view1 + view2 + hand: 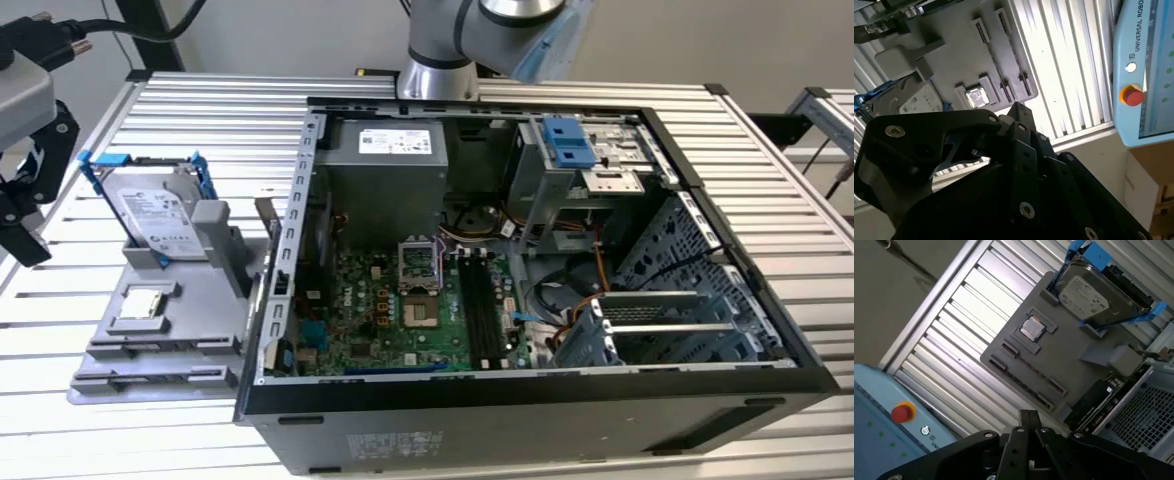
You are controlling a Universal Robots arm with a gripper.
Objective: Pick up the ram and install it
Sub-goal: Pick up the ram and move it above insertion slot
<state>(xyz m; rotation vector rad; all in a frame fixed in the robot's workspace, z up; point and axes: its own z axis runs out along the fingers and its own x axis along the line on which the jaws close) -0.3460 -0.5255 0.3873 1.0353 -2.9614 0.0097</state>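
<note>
pincer [27, 200] is hanging at the exterior view's left edge, over the slatted metal desk [80, 420] and just beside a grey holder plate [160, 345]. in both wrist views its black body is lying across the foreground. it is closed, and not gripping anything.

on the plate, a silver hard drive [154, 215] in blue rails [91, 165] is leaning upright at the far end. a small square processor chip [144, 303] is lying flat in a recess nearer the front.

the ram [1093, 401], a dark stick with a pale label, is sitting at the plate's edge nearest the open computer case [534, 390], just beside the case wall. it is lying outside the case, not yet installed, with the plate between it and the pincer.

inside the case, the green motherboard [380, 300] is lying flat, with its long black sockets [481, 300] running side by side.

the arm [454, 40] is rising behind the case. a pale blue control pendant [1144, 75] with a red button [1132, 95] is resting past the desk's edge in both wrist views.
</note>
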